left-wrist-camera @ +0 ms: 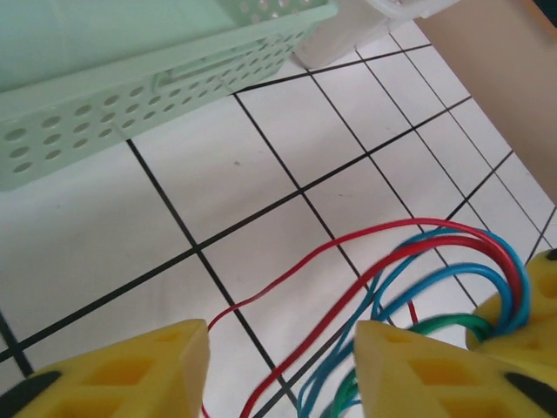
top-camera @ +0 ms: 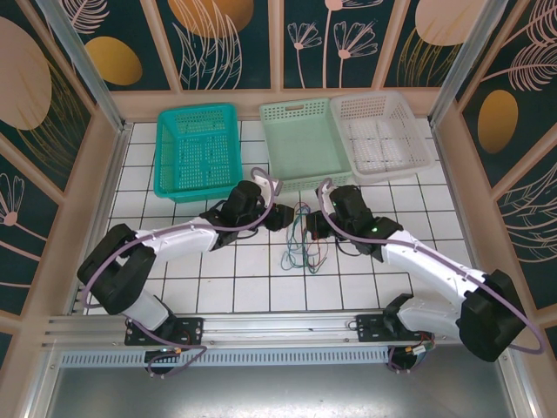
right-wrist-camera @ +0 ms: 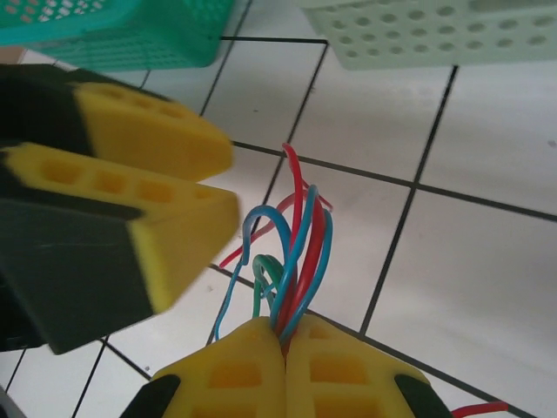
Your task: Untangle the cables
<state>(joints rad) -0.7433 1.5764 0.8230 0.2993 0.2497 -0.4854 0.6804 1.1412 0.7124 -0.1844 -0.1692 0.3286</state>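
Cables, thin curly wires in red, blue and green, run far-to-near on the white tiled bench. The right gripper jaws are clamped on their loops. Just left, the left gripper jaws gape, grasping nothing, red, blue and green strands between them.

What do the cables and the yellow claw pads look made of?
The cables look like thin wire in glossy plastic insulation, red, blue and green: shiny highlights, springy loops. The pads look like matte yellow moulded or printed plastic, perhaps rubbery, with recessed pockets; hardness can't be judged.
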